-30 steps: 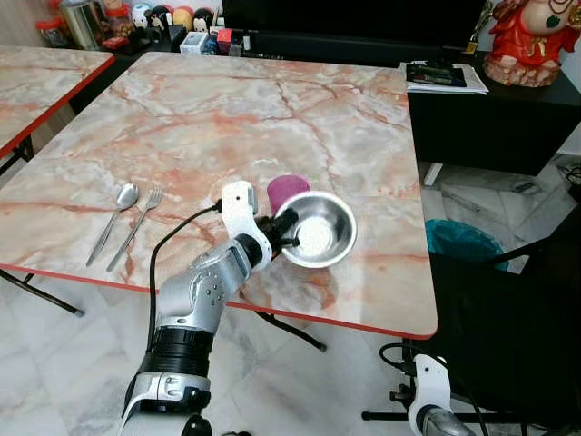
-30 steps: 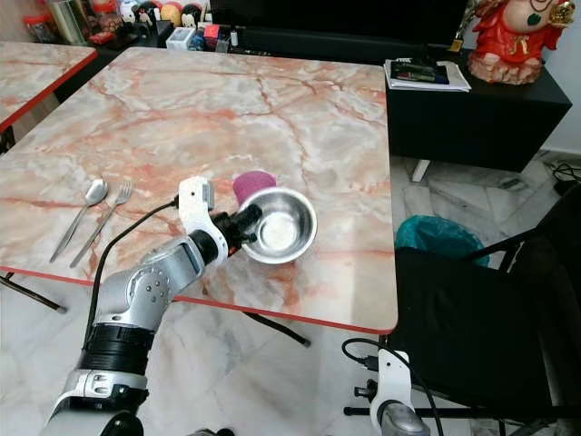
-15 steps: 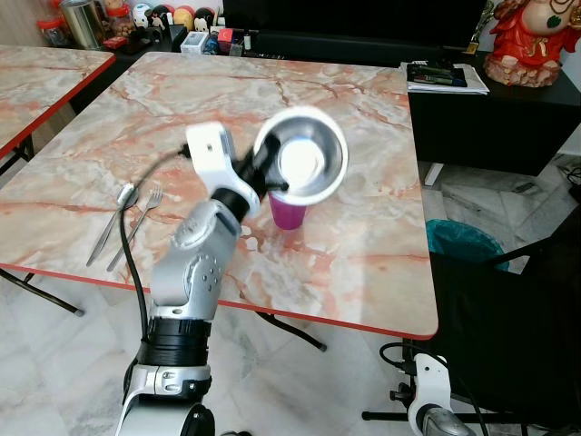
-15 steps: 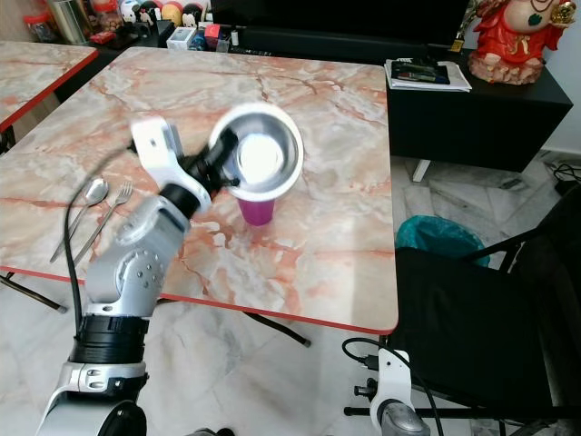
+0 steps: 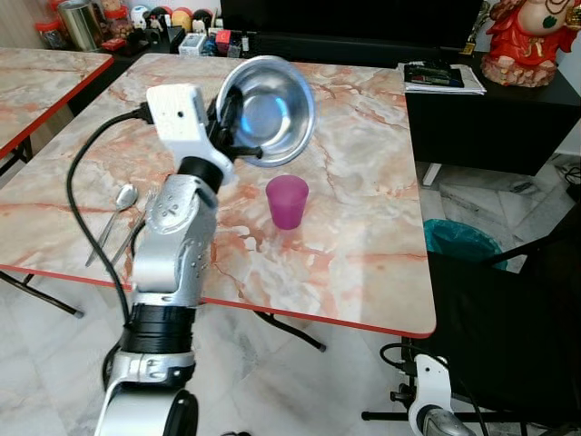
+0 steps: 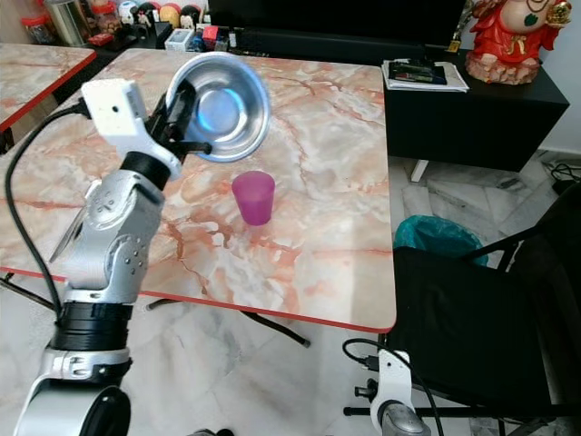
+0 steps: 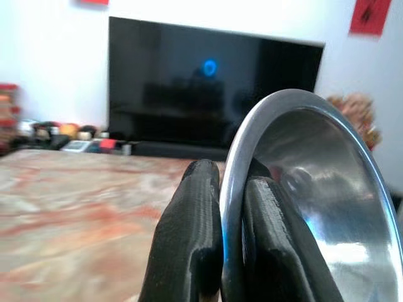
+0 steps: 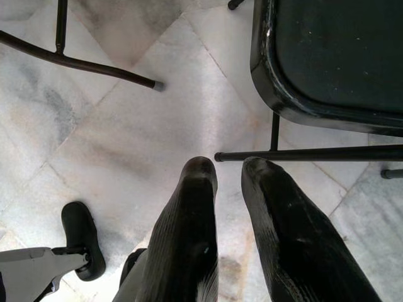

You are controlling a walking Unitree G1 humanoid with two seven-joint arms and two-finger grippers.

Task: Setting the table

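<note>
On marble table [image 5: 363,182]: spoon [image 5: 119,205], fork [image 5: 145,211] partly hidden, purple cup [image 5: 287,201] placed. Left gripper [image 7: 228,251] clamps steel bowl [image 5: 268,109] rim aloft, unplaced. Right gripper [image 8: 228,189], slightly parted, holds nothing, near floor.

Spoon [image 5: 116,214] partly behind the left arm, fork mostly hidden, bowl [image 7: 315,207] cut by frame edge
</note>
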